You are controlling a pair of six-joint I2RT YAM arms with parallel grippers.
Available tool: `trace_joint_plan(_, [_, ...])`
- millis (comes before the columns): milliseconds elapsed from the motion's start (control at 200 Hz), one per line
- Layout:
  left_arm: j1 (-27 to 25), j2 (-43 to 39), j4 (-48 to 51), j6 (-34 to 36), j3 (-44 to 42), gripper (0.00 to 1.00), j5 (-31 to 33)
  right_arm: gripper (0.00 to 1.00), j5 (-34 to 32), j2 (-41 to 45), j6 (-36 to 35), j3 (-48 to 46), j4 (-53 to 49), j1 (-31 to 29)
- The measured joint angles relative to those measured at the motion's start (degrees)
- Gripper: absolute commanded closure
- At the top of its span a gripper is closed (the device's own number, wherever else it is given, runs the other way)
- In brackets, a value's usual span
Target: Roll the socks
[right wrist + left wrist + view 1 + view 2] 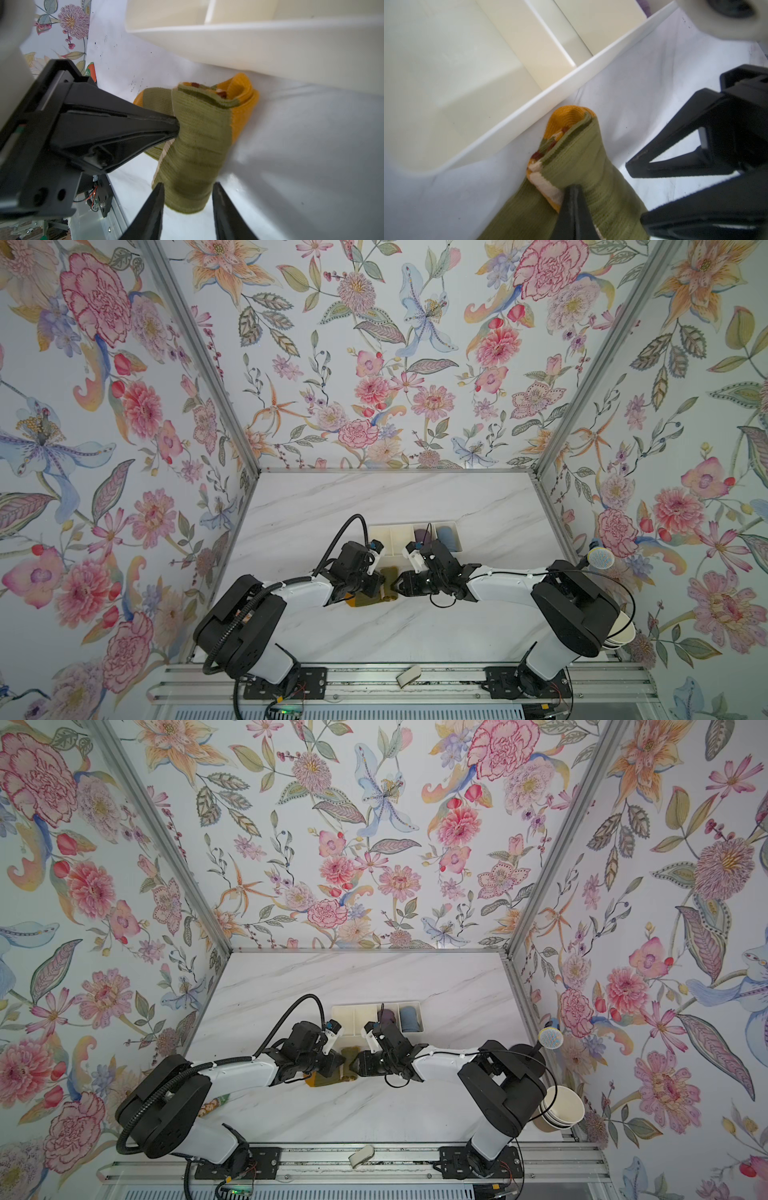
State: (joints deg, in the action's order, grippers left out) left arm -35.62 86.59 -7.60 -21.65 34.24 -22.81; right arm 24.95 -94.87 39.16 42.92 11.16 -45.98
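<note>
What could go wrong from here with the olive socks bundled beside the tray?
1. Only the left end effector pinches the socks, on an outer fold. The right end effector has its jaws apart around the bundle's end, so the roll may loosen.
2. The yellow end lies close beside the wall of the tray; a push could snag there.

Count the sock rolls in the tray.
2: a purple roll in the tray's third compartment from the left, and a blue roll in the rightmost one. The tray's near part is hidden.
</note>
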Motion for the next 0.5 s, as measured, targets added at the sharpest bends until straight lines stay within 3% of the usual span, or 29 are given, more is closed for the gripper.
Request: trace_joint_plan(500, [0.0, 0.76, -0.02, 0.04, -1.2, 1.0, 0.74, 0.58, 0.39, -2.62, 2.95, -1.7, 4.59, 0.48])
